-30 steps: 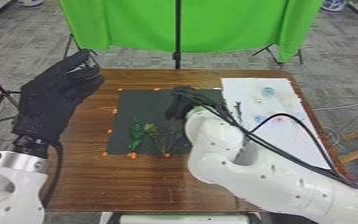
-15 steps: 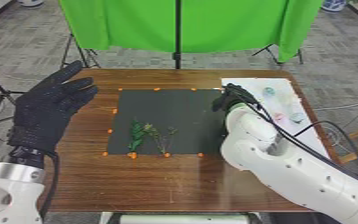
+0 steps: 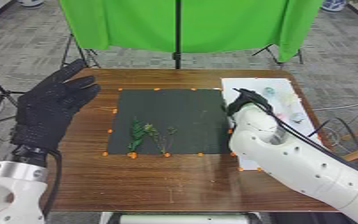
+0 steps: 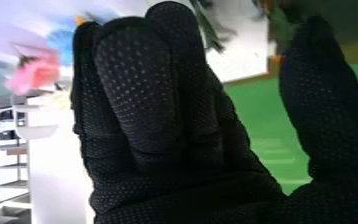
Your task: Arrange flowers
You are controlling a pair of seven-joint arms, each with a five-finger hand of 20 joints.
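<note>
Over the border between the dark mat (image 3: 175,112) and the white sheet (image 3: 246,84) is my right hand (image 3: 246,100). In the right wrist view the same hand (image 4: 171,145) is part open, fingers bent and thumb apart; green leaves (image 4: 209,27) lie beyond its fingertips, with a pink flower (image 4: 35,70) and a blue flower (image 4: 62,42) off to one side. On the mat's near left part lie a leafy green sprig (image 3: 137,135) and a thin budded stem (image 3: 162,141). My left hand (image 3: 47,107) is open above the table's left edge.
Pale flowers lie on the white sheet, among them a bluish one (image 3: 269,91) and another beside the right arm (image 3: 298,117). Small orange markers (image 3: 133,155) line the mat. A green cloth (image 3: 229,25) hangs behind the brown table (image 3: 158,187).
My right hand has moved from over the mat to the right, up to the white sheet. My left hand has stayed about where it was.
</note>
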